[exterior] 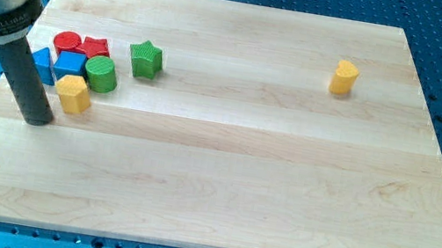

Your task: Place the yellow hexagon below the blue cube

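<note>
Camera view: my tip [36,120] just left of yellow hexagon [74,94].

White lettering on the rod's black collar [8,17] is perhaps "MILLI", too blurred.

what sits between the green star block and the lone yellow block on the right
Nothing: in the camera view, bare wooden board runs from the green star block to the lone yellow rounded block at the view's right.
</note>
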You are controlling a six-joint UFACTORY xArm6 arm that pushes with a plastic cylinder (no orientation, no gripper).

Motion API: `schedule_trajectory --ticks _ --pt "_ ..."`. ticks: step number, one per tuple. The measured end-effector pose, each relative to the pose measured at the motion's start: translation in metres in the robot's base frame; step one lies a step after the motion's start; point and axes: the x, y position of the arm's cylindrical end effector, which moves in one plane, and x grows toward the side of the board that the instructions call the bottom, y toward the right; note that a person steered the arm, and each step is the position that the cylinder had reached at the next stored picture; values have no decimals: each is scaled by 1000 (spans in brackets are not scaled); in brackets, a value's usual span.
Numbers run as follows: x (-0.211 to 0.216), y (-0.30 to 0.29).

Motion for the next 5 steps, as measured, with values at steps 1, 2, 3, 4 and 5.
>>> schedule_trajectory --ticks 1,2,3,4,5 --pt "21 50" --pt "-2 81" --pt "-12 61" --pt "-13 46" --pt "-16 33"
